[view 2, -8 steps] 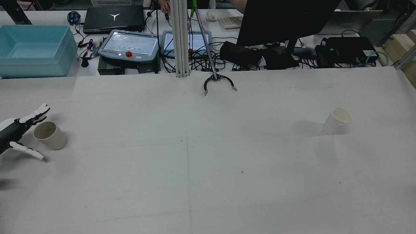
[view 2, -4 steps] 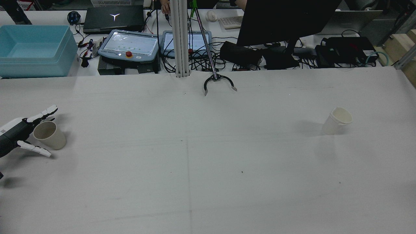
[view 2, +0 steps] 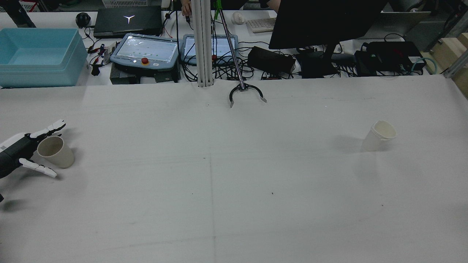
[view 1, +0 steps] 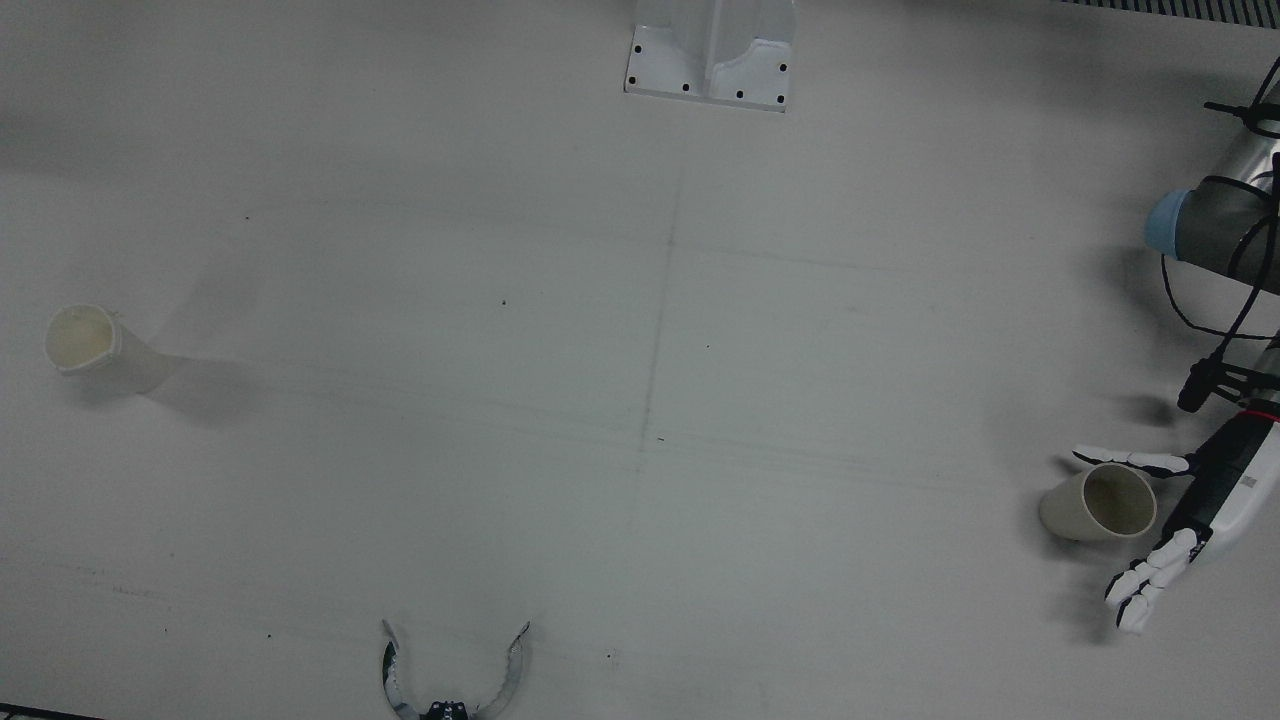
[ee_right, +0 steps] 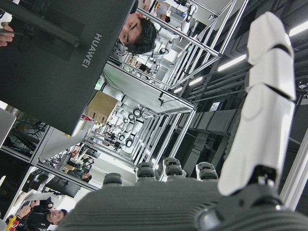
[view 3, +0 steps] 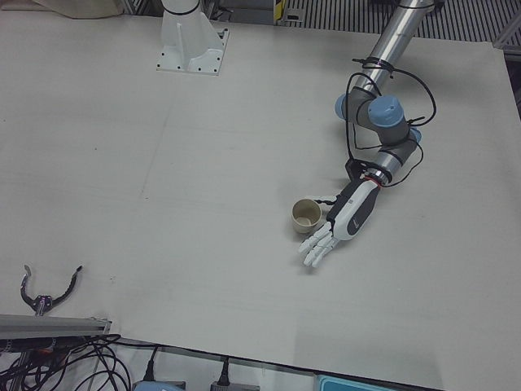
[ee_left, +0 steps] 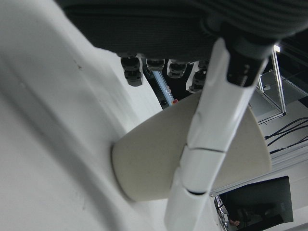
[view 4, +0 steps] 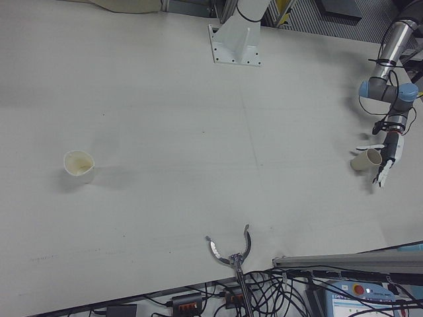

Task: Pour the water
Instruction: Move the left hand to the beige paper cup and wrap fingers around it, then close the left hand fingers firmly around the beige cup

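A beige cup [view 2: 55,151] stands upright at the table's left edge in the rear view. My left hand [view 2: 18,151] is open around it, with fingers [view 2: 51,128] behind its rim and the thumb [view 2: 38,167] in front. From above, the beige cup [view 1: 1100,503] sits between those fingers of the left hand [view 1: 1215,490]. In the left hand view one finger [ee_left: 207,144] crosses the cup's wall [ee_left: 154,159]; I cannot tell whether it touches. A white cup [view 2: 378,136] stands far right. My right hand [ee_right: 192,202] appears only in its own view, a finger [ee_right: 262,110] straight, holding nothing.
A black reacher claw [view 2: 245,93] lies at the table's far edge near a metal post [view 2: 203,44]. Behind it are a blue bin [view 2: 36,54], teach pendants [view 2: 146,51], cables and a monitor [view 2: 321,22]. An arm pedestal [view 1: 710,50] stands at the robot's side.
My left hand has slid forward along the beige cup, so its fingers now flank the cup more closely. Neither cup has moved.
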`<state>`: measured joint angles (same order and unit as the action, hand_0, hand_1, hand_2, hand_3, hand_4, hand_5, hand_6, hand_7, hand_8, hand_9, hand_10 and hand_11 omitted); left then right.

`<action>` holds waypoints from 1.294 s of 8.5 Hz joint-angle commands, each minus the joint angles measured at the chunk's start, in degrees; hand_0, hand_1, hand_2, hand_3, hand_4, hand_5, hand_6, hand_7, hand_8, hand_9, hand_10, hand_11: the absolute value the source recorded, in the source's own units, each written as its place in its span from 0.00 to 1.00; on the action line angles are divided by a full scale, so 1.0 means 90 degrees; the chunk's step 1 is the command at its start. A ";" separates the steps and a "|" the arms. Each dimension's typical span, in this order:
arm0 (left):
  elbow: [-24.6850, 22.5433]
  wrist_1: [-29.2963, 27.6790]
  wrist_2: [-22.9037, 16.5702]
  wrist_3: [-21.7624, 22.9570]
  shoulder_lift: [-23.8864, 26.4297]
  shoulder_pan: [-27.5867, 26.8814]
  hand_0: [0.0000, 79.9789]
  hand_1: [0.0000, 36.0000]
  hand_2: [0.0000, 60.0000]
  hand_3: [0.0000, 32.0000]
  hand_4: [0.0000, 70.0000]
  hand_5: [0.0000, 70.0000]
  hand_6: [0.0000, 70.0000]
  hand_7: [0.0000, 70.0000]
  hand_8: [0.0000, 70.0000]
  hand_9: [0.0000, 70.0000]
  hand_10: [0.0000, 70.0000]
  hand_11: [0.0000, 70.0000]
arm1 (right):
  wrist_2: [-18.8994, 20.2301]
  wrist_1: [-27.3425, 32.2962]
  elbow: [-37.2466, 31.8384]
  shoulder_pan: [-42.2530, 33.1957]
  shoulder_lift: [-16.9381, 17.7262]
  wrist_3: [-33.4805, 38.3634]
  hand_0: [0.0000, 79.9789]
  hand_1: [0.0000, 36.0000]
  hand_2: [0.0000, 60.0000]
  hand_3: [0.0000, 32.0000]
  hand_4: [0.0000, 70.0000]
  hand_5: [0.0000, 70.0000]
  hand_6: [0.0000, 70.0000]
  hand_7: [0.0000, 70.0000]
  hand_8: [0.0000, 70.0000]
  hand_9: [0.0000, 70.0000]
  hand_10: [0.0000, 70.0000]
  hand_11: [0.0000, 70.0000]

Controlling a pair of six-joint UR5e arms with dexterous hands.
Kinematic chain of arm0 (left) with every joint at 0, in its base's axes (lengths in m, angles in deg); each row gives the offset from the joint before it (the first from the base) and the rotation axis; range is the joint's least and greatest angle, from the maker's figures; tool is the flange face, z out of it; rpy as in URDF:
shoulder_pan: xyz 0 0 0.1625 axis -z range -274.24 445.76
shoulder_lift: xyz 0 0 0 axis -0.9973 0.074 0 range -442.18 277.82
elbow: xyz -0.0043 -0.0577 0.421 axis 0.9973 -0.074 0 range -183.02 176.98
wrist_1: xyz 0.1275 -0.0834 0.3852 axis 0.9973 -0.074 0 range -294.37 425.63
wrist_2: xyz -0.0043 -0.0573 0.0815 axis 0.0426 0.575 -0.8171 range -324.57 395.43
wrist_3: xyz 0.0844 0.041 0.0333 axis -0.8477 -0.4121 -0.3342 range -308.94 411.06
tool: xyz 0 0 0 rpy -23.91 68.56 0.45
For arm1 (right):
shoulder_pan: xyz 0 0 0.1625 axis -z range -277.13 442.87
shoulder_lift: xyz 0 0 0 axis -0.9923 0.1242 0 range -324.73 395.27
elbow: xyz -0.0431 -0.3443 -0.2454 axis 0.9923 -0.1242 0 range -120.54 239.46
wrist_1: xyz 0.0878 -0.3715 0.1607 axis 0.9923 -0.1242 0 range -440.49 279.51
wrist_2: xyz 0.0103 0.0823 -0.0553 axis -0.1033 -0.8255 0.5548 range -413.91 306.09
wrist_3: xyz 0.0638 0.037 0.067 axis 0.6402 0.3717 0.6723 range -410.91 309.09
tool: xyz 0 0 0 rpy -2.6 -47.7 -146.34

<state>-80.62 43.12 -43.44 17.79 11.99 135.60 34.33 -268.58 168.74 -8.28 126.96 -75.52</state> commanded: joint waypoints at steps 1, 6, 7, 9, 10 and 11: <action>0.0009 0.0069 -0.0036 0.0083 0.0006 -0.0010 1.00 1.00 0.00 0.00 0.32 0.00 0.06 0.07 0.05 0.01 0.08 0.20 | 0.0000 0.0010 -0.0003 0.0000 -0.0002 0.0000 0.65 0.56 0.23 0.29 0.00 0.10 0.09 0.11 0.08 0.04 0.00 0.00; 0.0000 0.0157 -0.0046 0.0083 0.0113 -0.0030 1.00 1.00 0.00 0.00 0.36 0.00 0.07 0.07 0.05 0.01 0.08 0.20 | -0.0010 0.0029 -0.0003 0.0000 -0.0002 0.0010 0.65 0.56 0.22 0.29 0.01 0.10 0.09 0.11 0.08 0.04 0.00 0.00; 0.0000 0.0196 -0.0046 0.0083 0.0171 -0.0040 1.00 1.00 0.00 0.00 0.36 0.00 0.07 0.08 0.05 0.01 0.08 0.20 | -0.0010 0.0039 -0.0003 0.0000 -0.0012 0.0010 0.65 0.56 0.23 0.28 0.01 0.10 0.09 0.11 0.08 0.04 0.00 0.00; 0.0009 0.0264 -0.0055 0.0074 0.0240 -0.0040 1.00 1.00 0.00 0.00 0.37 0.00 0.07 0.08 0.05 0.01 0.08 0.20 | -0.0010 0.0049 -0.0013 0.0000 -0.0002 0.0019 0.65 0.56 0.23 0.28 0.01 0.10 0.09 0.11 0.08 0.04 0.00 0.00; 0.0019 0.0265 -0.0055 0.0074 0.0230 -0.0040 1.00 1.00 0.00 0.00 0.37 0.00 0.07 0.08 0.05 0.01 0.08 0.20 | -0.0010 0.0059 -0.0013 0.0000 -0.0002 0.0019 0.65 0.56 0.23 0.28 0.01 0.10 0.09 0.11 0.08 0.04 0.00 0.00; 0.0019 0.0265 -0.0065 0.0064 0.0230 -0.0040 1.00 1.00 0.00 0.00 0.38 0.00 0.07 0.08 0.05 0.01 0.08 0.20 | -0.0010 0.0059 -0.0013 0.0000 -0.0002 0.0019 0.65 0.56 0.23 0.27 0.01 0.10 0.09 0.11 0.08 0.05 0.00 0.00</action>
<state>-80.51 45.36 -43.91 18.46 13.97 135.25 34.24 -268.14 168.64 -8.28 126.91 -75.35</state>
